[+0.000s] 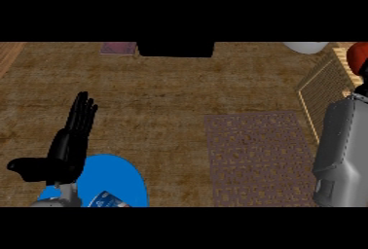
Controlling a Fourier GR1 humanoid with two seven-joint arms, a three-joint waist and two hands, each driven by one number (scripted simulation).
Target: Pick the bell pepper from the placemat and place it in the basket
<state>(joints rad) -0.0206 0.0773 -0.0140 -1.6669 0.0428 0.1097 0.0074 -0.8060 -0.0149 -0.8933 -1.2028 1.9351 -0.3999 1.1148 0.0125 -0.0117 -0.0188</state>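
Observation:
The red bell pepper [357, 54] shows at the far right edge, above the wicker basket [325, 83]. My right hand [363, 78] is mostly cut off by that edge; its black fingers wrap the pepper's lower side, and the grey forearm [338, 155] runs up along the right. The brownish patterned placemat [255, 155] lies bare on the counter, left of that forearm. My left hand [72, 141] rests open at the lower left with fingers straight up and thumb out to the left, holding nothing.
A blue plate [119, 180] sits under my left wrist at the lower edge, with a small can [108, 199] on it. A white bowl [305, 46], a black block [176, 48] and a pink item [119, 47] line the far edge.

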